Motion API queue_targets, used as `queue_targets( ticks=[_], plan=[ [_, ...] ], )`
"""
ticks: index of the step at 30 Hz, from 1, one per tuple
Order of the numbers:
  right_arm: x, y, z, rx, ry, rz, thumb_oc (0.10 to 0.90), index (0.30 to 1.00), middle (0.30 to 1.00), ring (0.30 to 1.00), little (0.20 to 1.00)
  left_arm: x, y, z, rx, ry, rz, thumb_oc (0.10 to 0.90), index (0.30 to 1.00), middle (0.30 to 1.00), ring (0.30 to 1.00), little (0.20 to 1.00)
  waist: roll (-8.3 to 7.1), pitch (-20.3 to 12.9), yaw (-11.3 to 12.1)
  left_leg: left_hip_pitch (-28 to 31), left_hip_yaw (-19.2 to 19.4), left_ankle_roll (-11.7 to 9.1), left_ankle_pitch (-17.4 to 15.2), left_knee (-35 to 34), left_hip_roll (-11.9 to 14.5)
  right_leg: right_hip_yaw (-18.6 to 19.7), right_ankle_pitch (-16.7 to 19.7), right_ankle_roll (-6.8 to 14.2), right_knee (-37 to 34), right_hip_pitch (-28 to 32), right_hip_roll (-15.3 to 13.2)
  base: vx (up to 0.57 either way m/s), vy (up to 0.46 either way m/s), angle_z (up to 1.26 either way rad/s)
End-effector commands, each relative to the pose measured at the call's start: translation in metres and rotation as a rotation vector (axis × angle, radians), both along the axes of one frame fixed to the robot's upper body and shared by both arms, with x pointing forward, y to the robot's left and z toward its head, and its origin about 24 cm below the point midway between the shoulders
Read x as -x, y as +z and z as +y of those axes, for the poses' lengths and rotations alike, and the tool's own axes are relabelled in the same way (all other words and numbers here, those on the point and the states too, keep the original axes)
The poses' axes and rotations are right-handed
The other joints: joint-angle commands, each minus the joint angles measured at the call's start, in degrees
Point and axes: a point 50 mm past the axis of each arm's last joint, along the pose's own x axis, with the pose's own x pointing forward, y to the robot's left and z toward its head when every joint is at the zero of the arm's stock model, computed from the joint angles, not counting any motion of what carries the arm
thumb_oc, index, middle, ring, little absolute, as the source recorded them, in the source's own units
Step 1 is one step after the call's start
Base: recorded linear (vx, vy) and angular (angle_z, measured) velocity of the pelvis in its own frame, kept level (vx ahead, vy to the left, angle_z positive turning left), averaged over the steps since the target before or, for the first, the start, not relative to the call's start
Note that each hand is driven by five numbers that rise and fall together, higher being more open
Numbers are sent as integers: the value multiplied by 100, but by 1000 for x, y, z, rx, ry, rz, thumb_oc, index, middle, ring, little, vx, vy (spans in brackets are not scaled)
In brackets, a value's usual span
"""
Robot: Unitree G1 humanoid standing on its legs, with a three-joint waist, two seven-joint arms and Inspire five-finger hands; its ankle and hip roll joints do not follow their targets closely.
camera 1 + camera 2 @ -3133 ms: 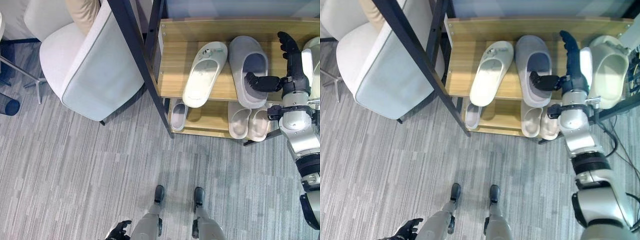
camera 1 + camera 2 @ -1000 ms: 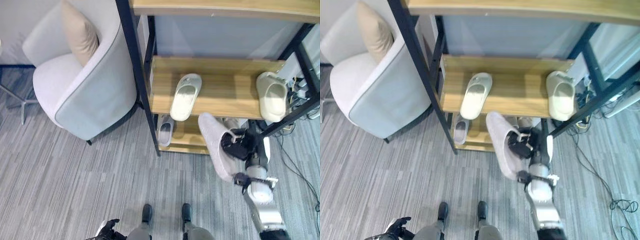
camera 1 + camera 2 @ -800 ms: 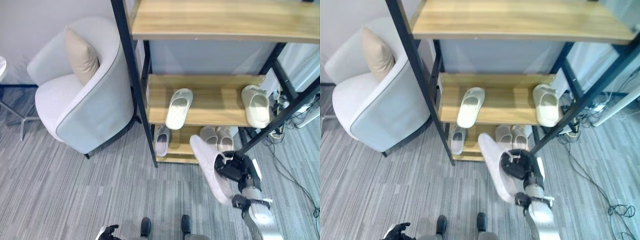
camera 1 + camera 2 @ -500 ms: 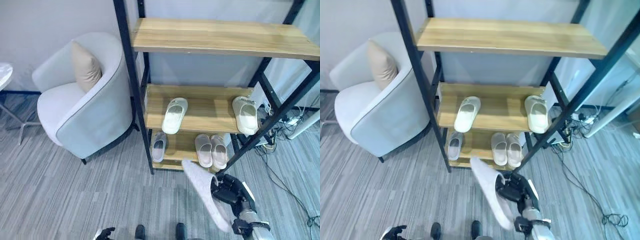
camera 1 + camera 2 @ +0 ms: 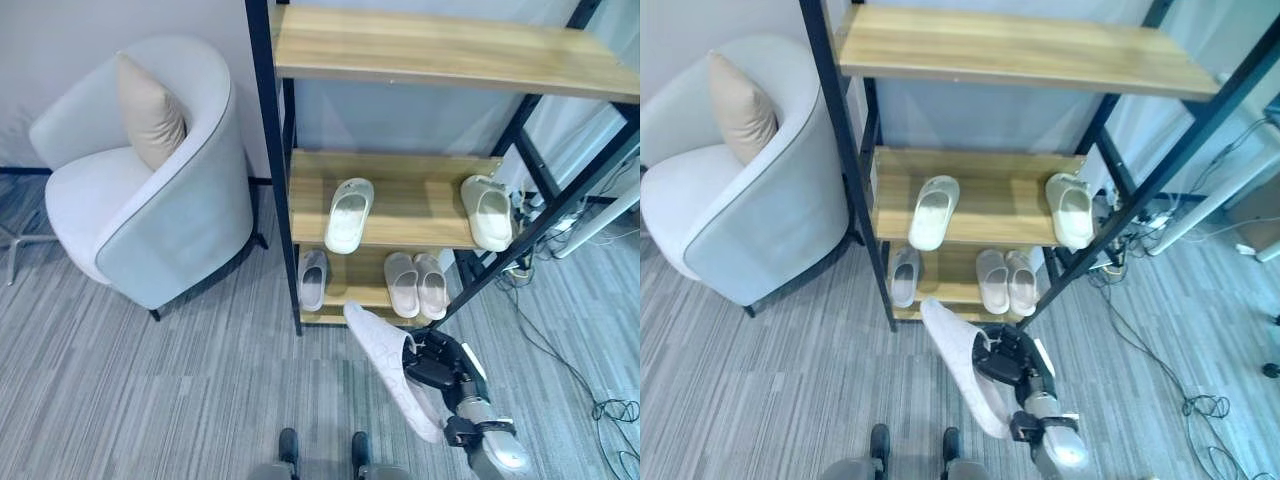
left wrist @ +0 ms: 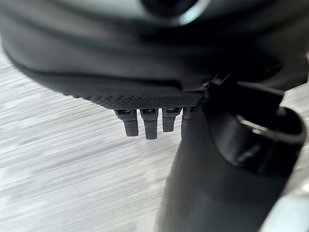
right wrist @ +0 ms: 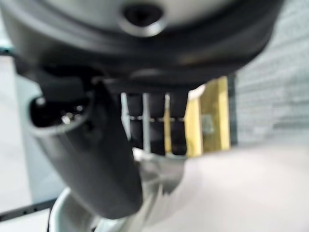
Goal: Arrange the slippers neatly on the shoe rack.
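Observation:
My right hand [image 5: 441, 366] is shut on a large grey slipper [image 5: 388, 370], held sole outward above the floor in front of the shoe rack [image 5: 272, 170]. The right wrist view shows the fingers [image 7: 154, 121] and thumb curled over the slipper's pale surface [image 7: 231, 188]. On the middle shelf lie a white slipper [image 5: 348, 214] at the left and a cream slipper [image 5: 487, 212] at the right end. The bottom shelf holds a small grey slipper [image 5: 312, 279] and a pinkish pair [image 5: 417, 285]. My left hand [image 6: 145, 126] hangs over the floor with relaxed fingers.
A pale armchair [image 5: 170, 220] with a beige cushion [image 5: 150, 100] stands just left of the rack. The rack's top shelf [image 5: 440, 50] is bare wood. Black diagonal frame bars [image 5: 545, 215] and loose cables [image 5: 610, 410] lie to the right of the rack.
The right hand took the grey slipper off the middle shelf and now holds it low in front of the rack. The camera has pulled back, showing more of the rack.

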Motion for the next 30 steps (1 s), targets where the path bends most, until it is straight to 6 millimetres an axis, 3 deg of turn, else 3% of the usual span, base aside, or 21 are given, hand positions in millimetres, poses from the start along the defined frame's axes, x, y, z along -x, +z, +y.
queue_targets(
  ticks=[1, 6, 9, 10, 11, 13, 14, 20, 24, 28, 30],
  plan=[
    [-23, 46, 1, -37, -4, -249, 400, 300, 300, 300, 300, -63, 16, 17, -67, 18, -220, 800, 900, 900, 900, 900, 100, 137, -124, 0, -284, -282, -424, 199, 100, -345, -141, 158, 185, 561, -150, 208, 64, -17],
    [-21, 29, 0, -32, -53, -175, 400, 300, 300, 300, 300, -82, 17, 4, -46, -56, -246, 800, 900, 900, 900, 900, 96, 244, -349, 386, -481, -353, -701, 210, 23, -432, 364, 183, -881, 98, -472, 191, -40, 1],
    [-21, 28, 2, -27, -40, -171, 400, 300, 300, 300, 300, -82, 16, 0, -29, -77, -238, 800, 900, 900, 900, 900, 60, 279, -365, 420, -522, -369, -756, 256, 8, -432, 409, 199, -960, 122, -494, 100, -82, 32],
    [-17, 21, 5, 1, -10, -132, 400, 300, 300, 300, 300, -78, 15, -1, -32, -87, -225, 800, 900, 900, 900, 900, -48, 246, -332, 441, -587, -379, -852, 350, -82, -379, 475, 212, -1073, 298, -520, 78, -108, 31],
    [-17, 21, 5, 1, -10, -132, 400, 300, 300, 300, 300, -78, 15, -1, -32, -86, -224, 800, 900, 900, 900, 900, -48, 249, -334, 443, -589, -379, -855, 353, -82, -381, 476, 212, -1077, 305, -520, 136, -202, 56],
    [-15, 18, 5, 20, 6, -115, 400, 300, 300, 300, 300, -71, 13, 1, -36, -75, -208, 800, 900, 900, 900, 900, -72, 154, -264, 470, -629, -399, -889, 343, -74, -370, 470, 203, -1145, 438, -497, 101, -154, 42],
    [-15, 15, 5, 48, 21, -96, 400, 300, 300, 300, 300, -58, 10, 4, -47, -50, -168, 800, 900, 900, 900, 900, -57, 12, -188, 526, -685, -461, -850, 236, -1, -452, 441, 166, -1268, 603, -430, 86, -121, -6],
    [-8, 11, 0, 97, 12, -64, 400, 300, 300, 300, 300, -27, 4, 4, -63, -35, -63, 800, 900, 900, 900, 900, 30, -152, -97, 764, -828, -632, -737, -66, 265, -661, 203, 28, -1405, 939, -210, 100, -155, 10],
    [-4, 8, 0, 0, -5, -52, 400, 300, 300, 300, 300, -29, 4, 2, -63, -46, -69, 800, 900, 900, 900, 900, 85, -129, -80, 800, -891, -728, -633, -193, 395, -753, 85, -42, -1423, 1009, -101, 14, -132, 16],
    [2, 4, -3, 30, 12, -25, 400, 300, 300, 300, 300, -32, 4, 0, -59, -70, -91, 800, 900, 900, 900, 900, 158, -111, -59, 823, -964, -847, -547, -250, 573, -862, -99, -140, -1385, 1088, 27, -12, -167, 9],
    [1, 6, -8, 102, 46, -32, 400, 300, 300, 300, 300, -32, 4, -2, -48, -64, -99, 800, 900, 900, 900, 900, 163, -24, -19, 666, -944, -977, -582, 186, 650, -956, -194, -225, -1418, 1202, 86, -41, -191, 14]
  ],
)
